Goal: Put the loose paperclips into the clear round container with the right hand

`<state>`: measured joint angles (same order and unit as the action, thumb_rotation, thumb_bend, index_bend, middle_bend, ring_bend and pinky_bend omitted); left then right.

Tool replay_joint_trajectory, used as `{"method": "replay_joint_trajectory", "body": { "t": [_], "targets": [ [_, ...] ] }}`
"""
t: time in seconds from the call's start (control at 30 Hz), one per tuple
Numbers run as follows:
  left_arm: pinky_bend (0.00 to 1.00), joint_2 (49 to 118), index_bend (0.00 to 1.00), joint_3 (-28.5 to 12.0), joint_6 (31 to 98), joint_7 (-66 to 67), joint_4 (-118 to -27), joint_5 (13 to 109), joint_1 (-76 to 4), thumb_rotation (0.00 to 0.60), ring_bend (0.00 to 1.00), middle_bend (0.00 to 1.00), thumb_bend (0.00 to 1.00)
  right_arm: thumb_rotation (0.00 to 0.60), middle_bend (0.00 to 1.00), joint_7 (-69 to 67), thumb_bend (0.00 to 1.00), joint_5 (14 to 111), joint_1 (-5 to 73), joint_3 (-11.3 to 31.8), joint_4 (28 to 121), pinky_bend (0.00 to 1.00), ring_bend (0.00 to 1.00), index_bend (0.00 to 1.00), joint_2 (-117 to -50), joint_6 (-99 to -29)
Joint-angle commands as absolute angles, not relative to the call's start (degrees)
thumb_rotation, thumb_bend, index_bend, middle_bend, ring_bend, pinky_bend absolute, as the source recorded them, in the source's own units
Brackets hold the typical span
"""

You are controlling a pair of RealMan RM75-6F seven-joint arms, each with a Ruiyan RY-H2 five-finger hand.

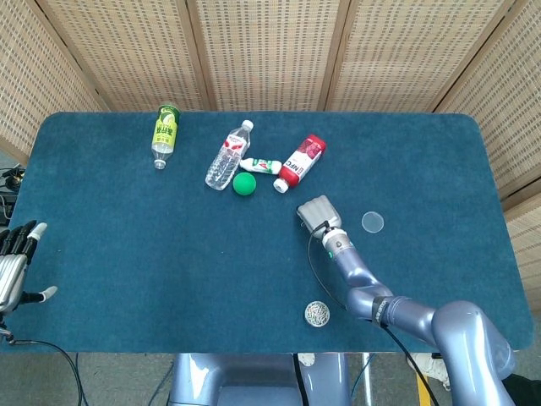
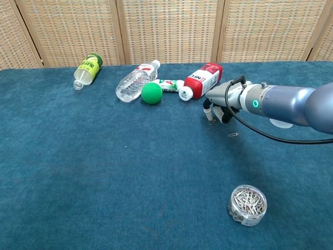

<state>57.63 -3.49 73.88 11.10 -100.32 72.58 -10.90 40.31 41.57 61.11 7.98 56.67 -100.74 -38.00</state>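
— Any lettering you can make out?

— Only on the red and white bottle [image 2: 204,78] lying on its side near the back of the tabletop [image 2: 78,172]: dark letters on its white band that look like "NFC".

— And the green-labelled bottle [image 2: 87,67]?

— It carries print, too small to read. The same goes for the clear water bottle [image 2: 132,81] and the small tube [image 2: 167,85] beside it.

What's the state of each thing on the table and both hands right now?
clear round container: upright, lidless, holds paperclips
lid: flat on the table, off
loose paperclips: on the cloth, one at the right hand's fingertip
green-label bottle: on its side, uncapped
water bottle: on its side
right hand: fingertips down at the cloth
left hand: open, idle
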Motion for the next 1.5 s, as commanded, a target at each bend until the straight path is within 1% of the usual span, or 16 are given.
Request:
{"method": "replay_joint_trajectory", "body": {
  "t": [0.03,0.37,0.7,0.73,0.8,0.83,0.87,0.9,0.93,0.97,1.03,1.13,1.2,1.4,1.5],
  "targets": [
    [0.0,57.6,0.0,-3.4,73.9,11.2,-100.4,72.7,-10.9,0.6,0.0,0.0,0.0,0.6,0.59,42.4,0.85,39.7,61.4,7.2,58.3,0.56,0.44,0.4,-99.7,-38.6],
    [0.0,57.6,0.0,-3.2,74.3,11.4,-100.7,73.2,-10.8,0.6,0.0,0.0,0.0,0.6,0.6,48.6,0.86,32.3,62.2,4.8,65.6,0.56,0.45,0.39,-95.9,-40.8],
    [0.0,57.5,0.0,-3.2,74.5,11.3,-100.8,73.3,-10.7,0.6,0.0,0.0,0.0,0.6,0.6,49.3,0.86,32.5,62.7,4.0,69.6,0.57,0.45,0.39,-94.1,-43.5],
    [0.0,57.5,0.0,-3.2,74.6,11.3,-100.8,73.4,-10.7,0.6,0.0,0.0,0.0,0.6,0.6,48.8,0.84,33.8,62.7,4.1,70.0,0.57,0.45,0.39,-93.8,-44.2],
    [0.0,57.4,0.0,-3.2,74.7,11.1,-100.8,73.4,-10.6,0.6,0.0,0.0,0.0,0.6,0.55,44.2,0.67,42.7,61.1,4.4,69.2,0.52,0.42,0.39,-94.1,-48.3],
    [0.0,57.4,0.0,-3.2,74.6,11.0,-100.8,73.4,-10.6,0.6,0.0,0.0,0.0,0.6,0.48,41.9,0.5,45.6,60.3,4.5,68.6,0.45,0.36,0.39,-94.3,-49.3],
    [0.0,57.4,0.0,-3.2,74.6,11.0,-100.8,73.5,-10.6,0.6,0.0,0.0,0.0,0.6,0.42,39.6,0.4,48.3,59.7,4.5,67.8,0.37,0.29,0.39,-94.5,-50.3],
    [0.0,57.4,0.0,-3.1,74.6,11.1,-100.8,73.5,-10.7,0.6,0.0,0.0,0.0,0.6,0.32,36.5,0.29,51.5,58.9,4.5,66.6,0.26,0.18,0.38,-94.8,-51.2],
    [0.0,57.4,0.0,-3.1,74.6,11.1,-100.8,73.6,-10.7,0.6,0.0,0.0,0.0,0.6,0.24,34.4,0.22,53.6,58.4,4.5,65.8,0.15,0.09,0.38,-95.0,-51.6],
    [0.0,57.4,0.0,-3.1,74.6,11.2,-100.8,73.6,-10.7,0.6,0.0,0.0,0.0,0.6,0.17,33.2,0.18,54.7,58.2,4.4,65.3,0.07,0.03,0.38,-95.2,-51.7],
    [0.0,57.5,0.0,-3.1,74.6,11.2,-100.8,73.6,-10.7,0.6,0.0,0.0,0.0,0.6,0.11,30.1,0.14,57.2,57.7,4.5,64.2,0.01,0.0,0.38,-95.4,-51.8],
    [0.0,57.5,0.0,-3.0,74.6,11.3,-100.8,73.6,-10.7,0.6,0.0,0.0,0.0,0.6,0.05,26.0,0.1,60.2,57.1,4.7,62.7,0.0,0.0,0.38,-95.6,-51.6],
    [0.0,57.5,0.0,-3.0,74.6,11.4,-100.8,73.6,-10.7,0.6,0.0,0.0,0.0,0.6,0.04,24.3,0.08,61.5,56.8,4.7,61.7,0.0,0.0,0.38,-95.9,-51.4],
    [0.0,57.6,0.0,-3.0,74.5,11.6,-100.8,73.4,-10.7,0.6,0.0,0.0,0.0,0.6,0.04,20.6,0.1,63.7,56.4,5.4,59.0,0.0,0.0,0.38,-97.3,-50.5],
    [0.0,57.7,0.0,-3.1,74.3,11.7,-100.7,73.2,-10.8,0.6,0.0,0.0,0.0,0.6,0.04,18.8,0.11,64.9,56.4,5.9,56.9,0.0,0.0,0.4,-98.7,-50.0]
  ]
}}
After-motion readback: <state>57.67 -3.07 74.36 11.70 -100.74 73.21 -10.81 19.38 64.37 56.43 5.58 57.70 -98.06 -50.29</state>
